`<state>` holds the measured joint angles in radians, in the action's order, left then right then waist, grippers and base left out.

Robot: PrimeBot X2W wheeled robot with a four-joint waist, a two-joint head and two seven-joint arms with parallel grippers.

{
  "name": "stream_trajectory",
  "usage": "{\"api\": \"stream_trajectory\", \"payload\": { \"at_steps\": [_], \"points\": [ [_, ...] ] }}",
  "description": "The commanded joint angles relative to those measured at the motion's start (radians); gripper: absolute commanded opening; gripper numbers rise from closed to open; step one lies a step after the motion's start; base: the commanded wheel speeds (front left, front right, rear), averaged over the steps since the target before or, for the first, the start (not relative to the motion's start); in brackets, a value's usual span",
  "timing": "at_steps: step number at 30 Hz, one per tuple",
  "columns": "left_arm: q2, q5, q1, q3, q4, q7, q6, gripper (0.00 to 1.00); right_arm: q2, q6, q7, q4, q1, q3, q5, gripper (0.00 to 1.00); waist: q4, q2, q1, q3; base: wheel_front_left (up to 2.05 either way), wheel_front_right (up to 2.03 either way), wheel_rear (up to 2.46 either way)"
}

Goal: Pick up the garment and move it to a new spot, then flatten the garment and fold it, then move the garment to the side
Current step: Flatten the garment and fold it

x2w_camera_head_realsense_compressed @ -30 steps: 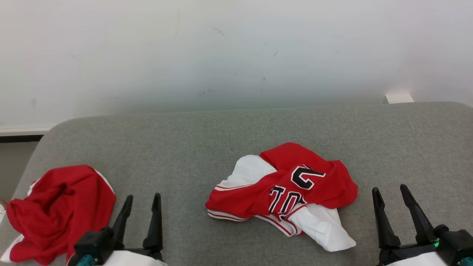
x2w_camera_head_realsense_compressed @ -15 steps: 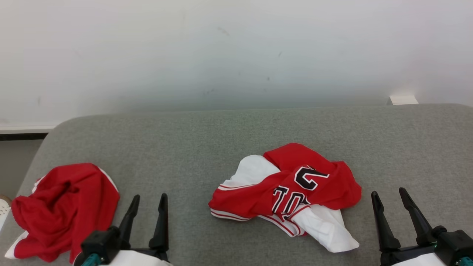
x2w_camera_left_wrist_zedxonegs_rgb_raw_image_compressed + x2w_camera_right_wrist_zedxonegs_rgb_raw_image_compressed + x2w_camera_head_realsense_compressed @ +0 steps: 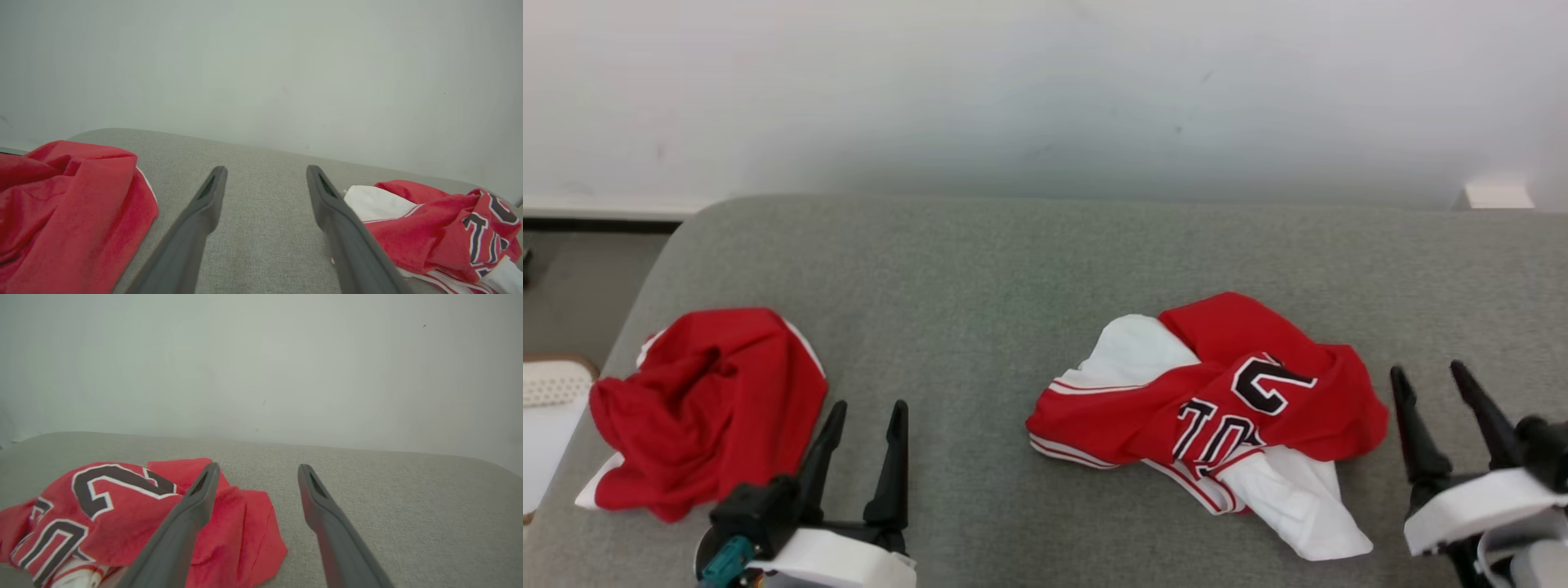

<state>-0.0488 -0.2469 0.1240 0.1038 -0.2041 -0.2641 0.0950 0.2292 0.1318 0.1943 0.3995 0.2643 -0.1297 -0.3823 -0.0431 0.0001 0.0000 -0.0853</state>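
Note:
A crumpled red and white jersey (image 3: 1209, 408) with black numbers lies on the grey couch seat (image 3: 980, 278), right of centre; it shows too in the left wrist view (image 3: 433, 232) and the right wrist view (image 3: 110, 510). A second red garment (image 3: 703, 404) is bunched at the seat's left end, seen also at the left (image 3: 61, 204). My left gripper (image 3: 867, 408) is open above bare seat between the two garments. My right gripper (image 3: 1429, 371) is open just right of the jersey, its left finger (image 3: 192, 510) beside the jersey's red edge.
A pale wall (image 3: 1045, 90) rises behind the couch. The seat's left edge drops to the floor, where a white and brown object (image 3: 547, 408) stands. A small white block (image 3: 1494, 196) sits at the back right. Bare seat lies behind the garments.
The head camera has turned, shifting the whole picture rightward and bringing more of the couch's left edge into view. The right gripper has risen higher in view, close to the jersey. Both garments lie unchanged.

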Motion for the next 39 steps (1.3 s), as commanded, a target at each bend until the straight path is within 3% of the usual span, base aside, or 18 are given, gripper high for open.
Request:
{"api": "stream_trajectory", "payload": {
  "at_steps": [1,9,17,18,19,20,30,39],
  "points": [
    [-0.003,0.013,0.014,-0.003,0.004,0.0,0.001,1.0,0.0,-0.002,-0.012,0.02,0.03,0.012,-0.041,1.0,-0.029,-0.0001,0.0,-0.032,0.0,0.0,0.0],
    [-0.003,0.015,0.053,-0.003,0.005,0.0,0.009,1.0,0.06,-0.002,-0.21,0.222,0.182,0.018,-0.142,1.0,-0.104,-0.0001,0.0,-0.095,0.0,0.0,0.0],
    [-0.003,-0.013,0.069,0.009,-0.002,0.0,0.005,1.0,0.076,-0.002,-0.454,0.356,0.231,-0.04,-0.224,1.0,-0.153,-0.0001,0.0,-0.101,0.0,0.0,0.0],
    [-0.003,-0.015,0.069,0.01,-0.002,0.0,0.003,1.0,0.078,-0.002,-0.465,0.359,0.232,-0.046,-0.23,0.84,-0.155,-0.0001,0.0,-0.098,0.0,0.0,0.0],
    [-0.003,-0.019,0.068,0.012,-0.003,0.0,0.002,1.0,0.084,-0.002,-0.463,0.36,0.235,-0.045,-0.236,0.33,-0.157,-0.0001,0.0,-0.095,0.0,0.0,0.0],
    [-0.003,-0.021,0.067,0.015,-0.004,0.0,0.001,1.0,0.088,-0.002,-0.457,0.359,0.237,-0.046,-0.239,0.0,-0.158,-0.0001,0.0,-0.09,0.0,0.0,0.0],
    [-0.003,-0.039,0.043,0.027,-0.001,0.0,-0.011,1.0,0.135,-0.002,-0.338,0.336,0.291,-0.004,-0.224,0.0,-0.147,-0.0001,0.0,-0.055,0.0,0.0,0.0],
    [-0.003,-0.021,0.072,0.024,0.02,0.0,-0.001,1.0,0.201,-0.002,-0.315,0.316,0.401,0.088,-0.186,0.0,-0.107,-0.0001,0.0,-0.138,0.0,0.0,0.0]
  ]
}}
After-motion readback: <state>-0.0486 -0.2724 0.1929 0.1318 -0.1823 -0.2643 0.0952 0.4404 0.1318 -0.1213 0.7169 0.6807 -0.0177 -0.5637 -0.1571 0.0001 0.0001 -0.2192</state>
